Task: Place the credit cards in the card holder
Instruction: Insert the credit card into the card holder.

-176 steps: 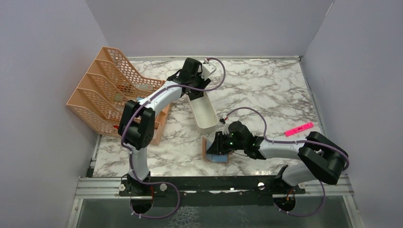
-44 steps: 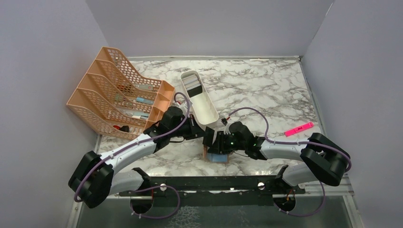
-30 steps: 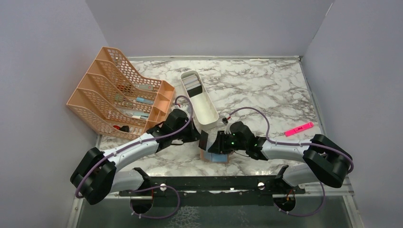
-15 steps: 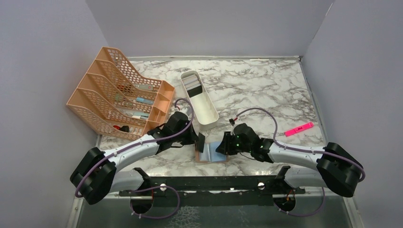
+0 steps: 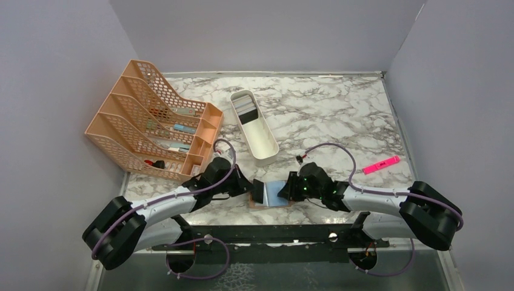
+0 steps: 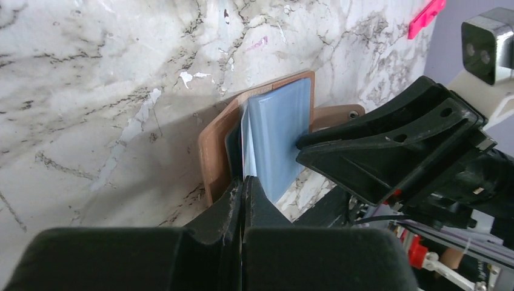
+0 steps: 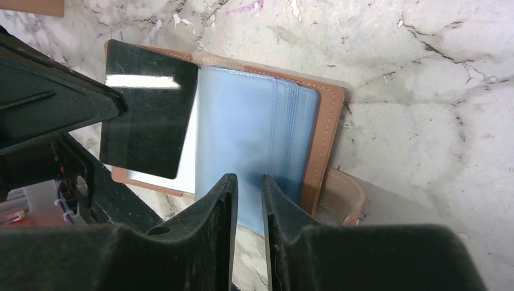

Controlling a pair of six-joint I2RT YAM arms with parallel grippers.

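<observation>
The card holder (image 7: 327, 139) lies open near the table's front edge, tan with light blue sleeves (image 7: 242, 127) fanned inside. My left gripper (image 6: 243, 180) is shut on a glossy black credit card (image 7: 148, 109), which hangs over the holder's left half. In the left wrist view the card shows only edge-on at the sleeves. My right gripper (image 7: 248, 179) hovers over the sleeves' near edge. Its jaws stand a narrow gap apart with nothing between them. From above, the left gripper (image 5: 257, 191) and right gripper (image 5: 290, 189) flank the holder (image 5: 274, 195). More credit cards (image 5: 245, 108) lie in the white tray.
The white oblong tray (image 5: 262, 145) lies behind the holder. An orange mesh file rack (image 5: 151, 118) stands at the back left. A pink highlighter (image 5: 382, 163) lies to the right. The holder's snap strap (image 7: 342, 197) curls up on its right side.
My left gripper came down from the tray side to the holder's left edge with the black card. My right gripper slid a little right over the holder, and its jaws narrowed.
</observation>
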